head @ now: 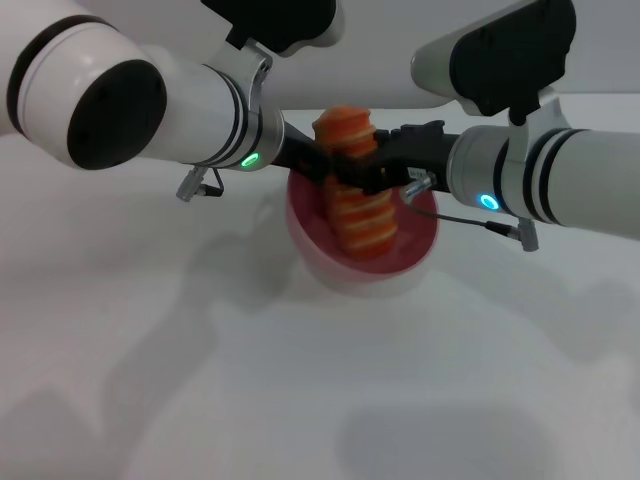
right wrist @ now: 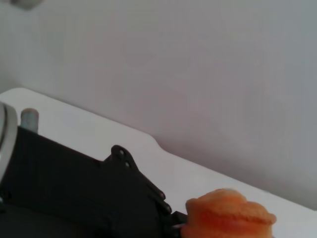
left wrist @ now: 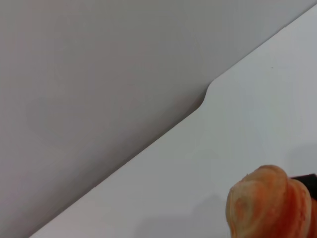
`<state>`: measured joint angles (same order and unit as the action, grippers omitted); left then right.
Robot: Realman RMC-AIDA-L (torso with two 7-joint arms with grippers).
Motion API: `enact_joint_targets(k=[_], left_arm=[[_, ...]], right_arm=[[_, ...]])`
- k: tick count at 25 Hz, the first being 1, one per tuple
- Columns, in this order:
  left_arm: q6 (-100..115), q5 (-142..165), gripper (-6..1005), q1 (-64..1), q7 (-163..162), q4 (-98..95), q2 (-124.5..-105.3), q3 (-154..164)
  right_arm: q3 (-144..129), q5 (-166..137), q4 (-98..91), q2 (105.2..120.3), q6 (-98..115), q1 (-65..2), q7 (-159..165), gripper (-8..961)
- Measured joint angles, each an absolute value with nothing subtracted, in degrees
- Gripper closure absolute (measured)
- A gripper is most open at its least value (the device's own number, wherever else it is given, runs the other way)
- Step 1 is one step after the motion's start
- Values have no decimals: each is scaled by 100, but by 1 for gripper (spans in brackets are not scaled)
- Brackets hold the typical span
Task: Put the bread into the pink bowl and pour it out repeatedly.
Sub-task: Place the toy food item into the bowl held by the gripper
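Bread stands on end in the pink bowl with both arms closed in on it

The bread (head: 357, 190) stands nearly upright, its lower end resting inside the pink bowl (head: 420, 250) and its upper end rising well above the rim; the bowl sits on the white table (head: 300, 400), near the far edge by the wall (left wrist: 99, 59); the loaf's striped orange face is turned toward the head camera

The left gripper (head: 322, 165) reaches in from the robot's left and grips the pink bowl's rim beside the loaf; the right gripper (head: 372, 172) comes in from the opposite side at much the same height; the two dark ends crowd together against the bread, so it cannot be told from the head view whether the right one grips it, nor how wide either pair of jaws stands; the wrist views show only the loaf's rounded top against table and wall, and the right wrist view also shows the dark body of the other arm beside it

Judging by the upright pose, the loaf is probably being lowered end-first so that it fits within the bowl's width; it looks only partly in; the left arm may be placed to steady the bowl, though that is a guess
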<state>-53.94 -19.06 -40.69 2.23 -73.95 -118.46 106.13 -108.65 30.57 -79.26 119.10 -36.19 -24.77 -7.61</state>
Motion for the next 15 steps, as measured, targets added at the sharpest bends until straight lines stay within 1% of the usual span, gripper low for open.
enact_joint_targets(k=[3,9,15], left_arm=[[-5380,-1908,858,-4069,224,-7356,-11846,10602],[-5315,-2008,858,-4027,185,-7254,-11847,10599],[-5356,-2178,857,-3987,178,-7251,-11850,10628]], right_arm=[[-10864,3045,-8117,11908,-3586,-2363,-746,372],[-10858,2584,-9041,11915,-3455,-1835,-755,364],[-10825,2471,-9271,11912,-3446,-1729,-754,356]])
